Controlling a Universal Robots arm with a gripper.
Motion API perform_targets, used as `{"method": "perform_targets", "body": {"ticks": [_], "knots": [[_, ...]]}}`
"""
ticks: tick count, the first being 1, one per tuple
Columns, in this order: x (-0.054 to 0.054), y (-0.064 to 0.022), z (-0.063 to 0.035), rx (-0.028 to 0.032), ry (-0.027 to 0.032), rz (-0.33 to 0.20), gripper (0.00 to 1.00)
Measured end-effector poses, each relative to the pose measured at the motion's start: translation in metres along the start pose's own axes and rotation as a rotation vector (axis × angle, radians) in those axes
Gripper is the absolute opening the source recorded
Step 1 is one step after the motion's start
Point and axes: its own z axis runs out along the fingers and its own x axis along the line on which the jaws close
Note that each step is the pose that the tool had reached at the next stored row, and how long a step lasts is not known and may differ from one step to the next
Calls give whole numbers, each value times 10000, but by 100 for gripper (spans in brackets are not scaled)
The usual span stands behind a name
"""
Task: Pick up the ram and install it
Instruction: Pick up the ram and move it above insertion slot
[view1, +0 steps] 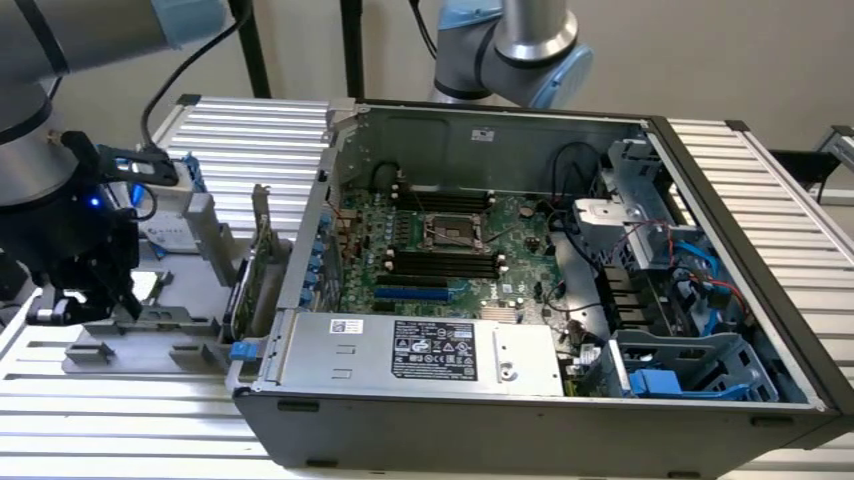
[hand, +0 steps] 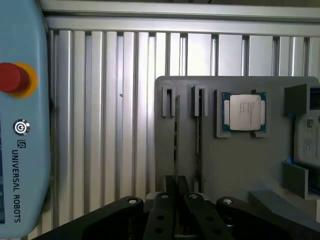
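The ram (hand: 176, 130) is a thin stick seen edge-on, lifted out of its slot in the grey holder plate (hand: 235, 165). My gripper (hand: 176, 181) is right over it, with its black fingers (hand: 168, 187) pressed together on the stick's near end. A second thin stick (hand: 199, 135) stands in the neighbouring slot, untouched. In the exterior view my gripper (view1: 100, 292) hangs low over the grey holder (view1: 167, 322) at the exterior view's left, beside the open computer case (view1: 534, 400). The motherboard's long black memory slots (view1: 441, 265) lie inside the case.
A processor chip (hand: 244, 112) rests in a pocket of the holder. A light-blue teach pendant (hand: 20, 125) with a red button lies beside it on the ribbed aluminium table (hand: 115, 125). Upright cards (view1: 258, 250) stand between holder and case. A second arm (view1: 534, 45) is behind the case.
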Motion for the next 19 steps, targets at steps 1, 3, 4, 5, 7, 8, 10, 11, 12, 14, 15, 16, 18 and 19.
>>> {"method": "perform_targets", "body": {"ticks": [1, 3, 4, 5, 7, 8, 10, 11, 12, 14, 15, 16, 18, 19], "knots": [[-1, -17, -38, -1, -9, 0, 14], [-2, -50, -118, 0, -24, -2, 14], [-3, -67, -159, 0, -33, -2, 14], [-3, -85, -198, 0, -40, -3, 14], [-5, -122, -279, 0, -60, -4, 14], [-5, -140, -314, 0, -70, -5, 14], [-6, -181, -391, 1, -92, -8, 14], [-7, -202, -430, 0, -103, -9, 14], [-7, -225, -469, 0, -112, -11, 14], [-9, -277, -545, 1, -137, -16, 14], [-9, -306, -581, 0, -153, -22, 14], [-9, -337, -615, 0, -173, -27, 14], [-10, -399, -684, 0, -214, -39, 14], [-11, -432, -721, 0, -237, -45, 14]]}}
